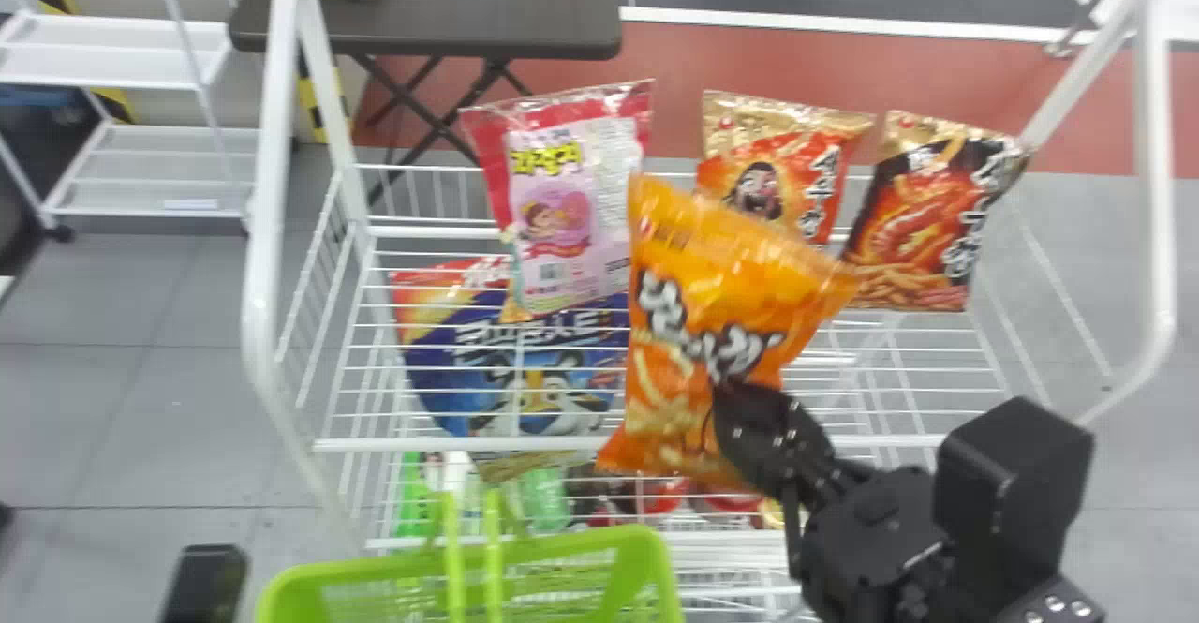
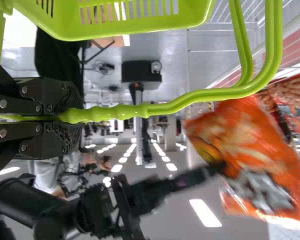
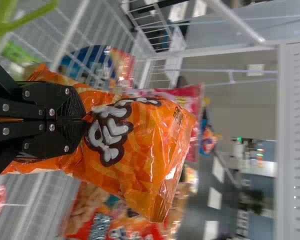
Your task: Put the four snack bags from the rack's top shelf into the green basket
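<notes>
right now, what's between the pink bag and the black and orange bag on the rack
In the head view, a red and gold bag, partly behind the orange bag in the jaws of the right gripper.

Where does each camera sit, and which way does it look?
Head view: on the robot's head, looking forward and down at the rack and green basket; the right gripper and forearm show.
Left wrist view: on the left wrist, looking past the left gripper toward ceiling lights; the right arm shows beyond.
Right wrist view: on the right wrist, looking along its gripper over the orange bag.
Head and right wrist views share the orange and pink bags.
</notes>
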